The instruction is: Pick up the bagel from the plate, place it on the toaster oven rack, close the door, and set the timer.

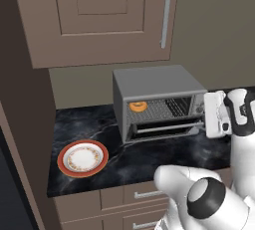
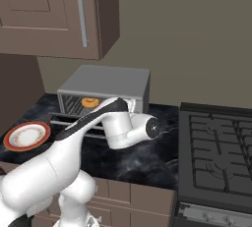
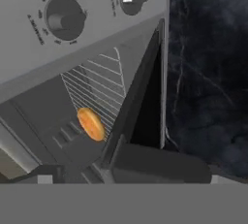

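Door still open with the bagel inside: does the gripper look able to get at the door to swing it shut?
Probably yes. The gripper is open right beside the part-open door, with nothing between them.

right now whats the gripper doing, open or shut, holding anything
gripper: jaws open, holding nothing; it sits at the toaster oven's right front by the partly open door, with the bagel already on the toaster oven rack.

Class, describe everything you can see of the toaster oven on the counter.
The toaster oven is a grey, metal-looking box on the dark marbled counter, below the wall cabinet. Its door hangs open, folded down in front. Inside, the bagel lies on the wire rack, at its left. Two round dark knobs sit on its control panel.
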You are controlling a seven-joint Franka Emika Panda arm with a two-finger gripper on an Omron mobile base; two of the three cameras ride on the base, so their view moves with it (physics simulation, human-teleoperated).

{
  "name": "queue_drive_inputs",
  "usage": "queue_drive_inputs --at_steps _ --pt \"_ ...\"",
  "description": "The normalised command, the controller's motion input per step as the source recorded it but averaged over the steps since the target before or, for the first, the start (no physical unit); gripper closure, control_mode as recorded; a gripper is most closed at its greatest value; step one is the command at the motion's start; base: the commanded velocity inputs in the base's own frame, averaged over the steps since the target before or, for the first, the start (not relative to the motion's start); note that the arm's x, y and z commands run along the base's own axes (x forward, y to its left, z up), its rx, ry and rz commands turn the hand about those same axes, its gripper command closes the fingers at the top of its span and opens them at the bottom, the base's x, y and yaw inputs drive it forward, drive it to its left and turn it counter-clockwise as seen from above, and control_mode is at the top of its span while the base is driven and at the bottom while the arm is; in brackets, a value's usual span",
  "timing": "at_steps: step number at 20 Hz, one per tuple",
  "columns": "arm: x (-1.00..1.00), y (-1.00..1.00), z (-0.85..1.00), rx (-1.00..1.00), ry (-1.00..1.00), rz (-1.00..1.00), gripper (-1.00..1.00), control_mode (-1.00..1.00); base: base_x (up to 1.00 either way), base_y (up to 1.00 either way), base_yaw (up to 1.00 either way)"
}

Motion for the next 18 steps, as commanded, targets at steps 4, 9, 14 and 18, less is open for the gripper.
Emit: queue_drive_inputs --at_steps 4,9,14,18 --pt "0.79 0.32 0.16 0.04 0.00 0.00 -1.00 -1.00 0.00 0.00 0.00" --pt "0.74 0.26 0.17 0.03 0.00 0.00 -1.00 -1.00 0.00 0.00 0.00" --pt "0.71 0.21 0.11 0.02 0.00 0.00 -1.00 -1.00 0.00 0.00 0.00" --pt "0.74 0.20 0.04 0.01 0.00 0.00 -1.00 -1.00 0.00 0.00 0.00"
